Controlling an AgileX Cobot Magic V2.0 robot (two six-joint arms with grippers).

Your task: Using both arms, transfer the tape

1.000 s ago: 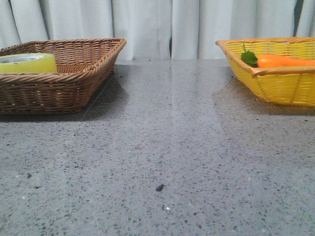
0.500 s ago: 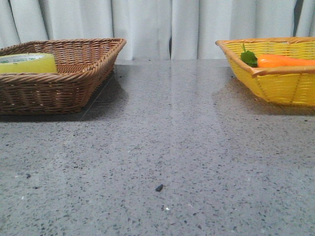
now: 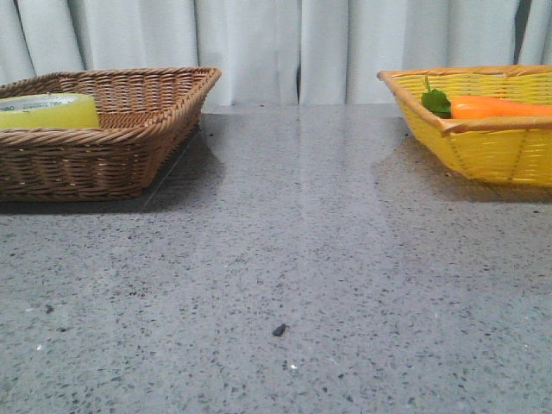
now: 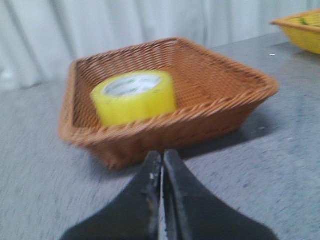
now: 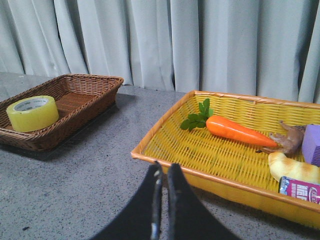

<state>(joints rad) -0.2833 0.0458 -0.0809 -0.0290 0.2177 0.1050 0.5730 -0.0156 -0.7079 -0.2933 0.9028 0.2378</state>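
The yellow tape roll lies flat in the brown wicker basket at the far left of the table. It also shows in the left wrist view and in the right wrist view. My left gripper is shut and empty, short of the brown basket's near wall. My right gripper is shut and empty, in front of the yellow basket. Neither arm shows in the front view.
The yellow basket at the far right holds an orange carrot with green leaves, a purple block and other small items. Grey curtains hang behind the table. A small dark speck lies on the grey tabletop.
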